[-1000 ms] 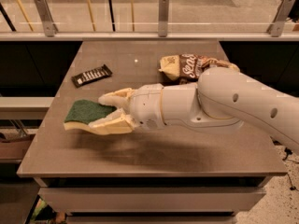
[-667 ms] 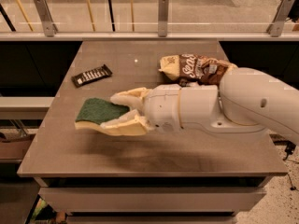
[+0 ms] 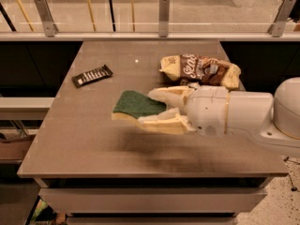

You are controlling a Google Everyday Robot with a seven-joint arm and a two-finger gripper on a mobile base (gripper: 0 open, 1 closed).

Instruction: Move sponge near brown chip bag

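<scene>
The sponge [image 3: 135,105], dark green on top with pale yellow foam below, is held between the two cream fingers of my gripper [image 3: 146,108] a little above the middle of the table. The gripper is shut on it, reaching in from the right on a thick white arm. The brown chip bag [image 3: 200,70], wrinkly with cream-yellow ends and white lettering, lies on the table at the back right, just behind the gripper. The sponge is a short way to the front left of the bag.
A thin dark wrapped bar [image 3: 92,75] lies at the back left of the grey-brown table [image 3: 84,139]. A glass railing with metal posts [image 3: 163,13] runs behind the table. The table's front edge drops to drawers below.
My gripper has carried the sponge to the right and slightly back, from the left part of the table toward the chip bag.
</scene>
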